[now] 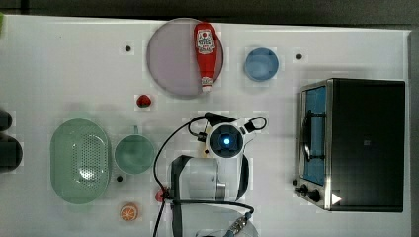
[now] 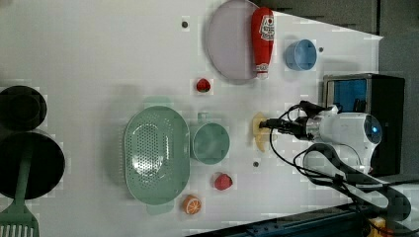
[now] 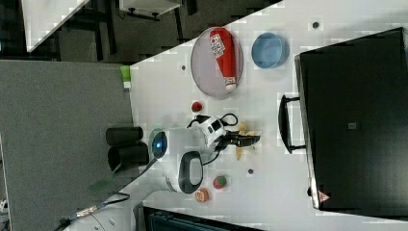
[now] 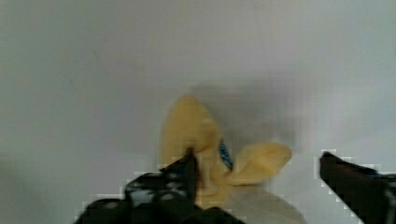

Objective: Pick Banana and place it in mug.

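**Jaws down around the banana, grasp not yet made**

I'm on the pick step. My gripper stands open, one finger against the banana, the other well clear, so the fruit sits off-centre between them on the table. I judge closing comes next, then a lift toward the mug. The arm reaches out with the wrist pointing down.

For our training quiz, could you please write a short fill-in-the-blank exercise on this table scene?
1. The ketchup bottle lies on the ____ plate.
2. In the top view, the mug stands right of the ____.
3. The gripper is at the ____, one finger against it.
4. The mug holds ____.

Missing words: purple; colander; banana; nothing
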`<action>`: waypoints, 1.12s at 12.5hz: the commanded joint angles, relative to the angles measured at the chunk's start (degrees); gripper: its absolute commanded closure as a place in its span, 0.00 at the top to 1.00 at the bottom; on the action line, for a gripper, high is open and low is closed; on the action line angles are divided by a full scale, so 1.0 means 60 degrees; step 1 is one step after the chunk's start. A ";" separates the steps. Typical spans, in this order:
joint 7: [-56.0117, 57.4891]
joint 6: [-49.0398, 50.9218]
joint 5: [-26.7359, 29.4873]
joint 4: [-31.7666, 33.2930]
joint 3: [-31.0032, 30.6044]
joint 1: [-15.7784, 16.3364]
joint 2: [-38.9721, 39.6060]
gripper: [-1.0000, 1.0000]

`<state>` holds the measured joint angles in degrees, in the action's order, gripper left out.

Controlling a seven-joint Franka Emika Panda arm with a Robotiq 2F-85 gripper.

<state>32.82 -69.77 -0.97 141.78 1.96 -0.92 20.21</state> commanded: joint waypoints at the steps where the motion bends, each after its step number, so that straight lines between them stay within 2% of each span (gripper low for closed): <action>1: 0.0326 -0.0232 0.0106 0.0090 0.0003 -0.0070 0.0117 0.59; 4: 0.0328 -0.0218 0.0106 0.0033 0.0017 -0.0081 -0.0076 0.28; 8: 0.0327 0.0593 0.0106 0.0045 0.0077 -0.0097 -0.1361 0.27; 14: 0.0324 0.4698 0.0116 -0.0556 0.0076 -0.0068 -0.4652 0.27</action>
<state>33.43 -42.61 0.09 139.32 2.36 -2.00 -5.43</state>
